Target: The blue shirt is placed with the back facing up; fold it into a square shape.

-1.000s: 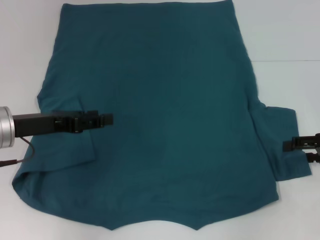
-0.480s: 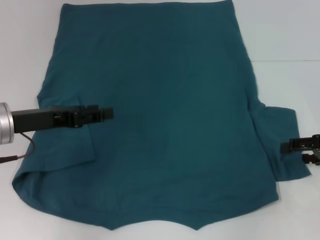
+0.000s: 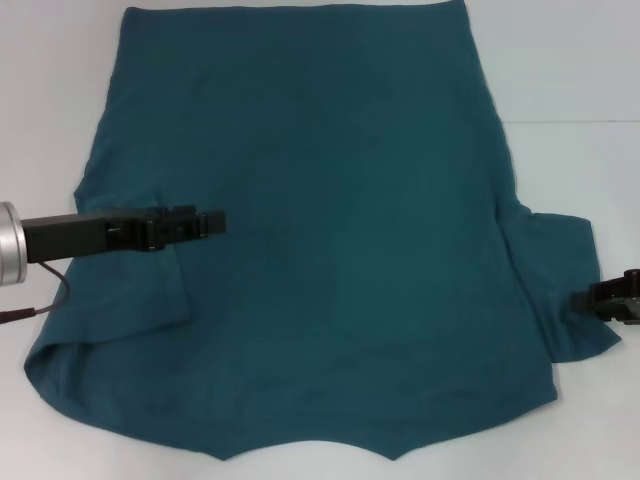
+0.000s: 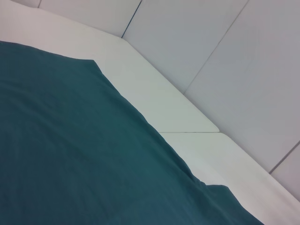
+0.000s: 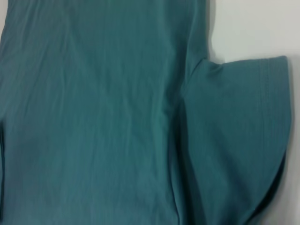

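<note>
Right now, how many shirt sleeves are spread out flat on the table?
1: the right sleeve of the blue shirt lies spread out. The left sleeve is folded in onto the shirt.

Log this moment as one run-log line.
blue shirt: flat, back up, left sleeve folded in | left gripper: over shirt | right gripper: at right sleeve edge

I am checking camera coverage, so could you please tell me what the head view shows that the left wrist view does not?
Only the head view shows both tools, the left tool over the blue shirt and the right tool at its right sleeve, plus the left sleeve folded inward. Only the left wrist view shows the panelled wall behind the table. Both show the shirt lying flat on the white table.
</note>
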### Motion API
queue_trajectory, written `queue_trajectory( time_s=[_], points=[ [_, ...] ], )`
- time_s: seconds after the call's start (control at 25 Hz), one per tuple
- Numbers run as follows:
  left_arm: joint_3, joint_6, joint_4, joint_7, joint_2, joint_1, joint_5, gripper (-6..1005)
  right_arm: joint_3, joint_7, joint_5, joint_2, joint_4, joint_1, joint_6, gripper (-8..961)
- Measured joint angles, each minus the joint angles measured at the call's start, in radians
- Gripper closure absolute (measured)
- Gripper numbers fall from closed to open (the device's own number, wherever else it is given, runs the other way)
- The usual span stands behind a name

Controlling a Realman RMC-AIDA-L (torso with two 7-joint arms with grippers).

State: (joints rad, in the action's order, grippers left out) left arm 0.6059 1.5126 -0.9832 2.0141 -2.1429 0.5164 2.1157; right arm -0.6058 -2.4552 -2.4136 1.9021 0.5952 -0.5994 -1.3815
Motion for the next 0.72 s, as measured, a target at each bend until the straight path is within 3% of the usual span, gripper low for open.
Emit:
queue_trajectory(
  time_s=[0.48,0.72],
  points=[
    [0.000,0.000,0.000,0.000,-0.001,-0.004,0.000,396,0.000,-0.011,-0.002,-0.007,-0.033,0.000,0.021,858],
    [0.000,0.000,0.000,0.000,-0.002,-0.005,0.000,396,-0.019,0.000,-0.002,-0.006,-0.029,0.000,0.016,947]
  ],
)
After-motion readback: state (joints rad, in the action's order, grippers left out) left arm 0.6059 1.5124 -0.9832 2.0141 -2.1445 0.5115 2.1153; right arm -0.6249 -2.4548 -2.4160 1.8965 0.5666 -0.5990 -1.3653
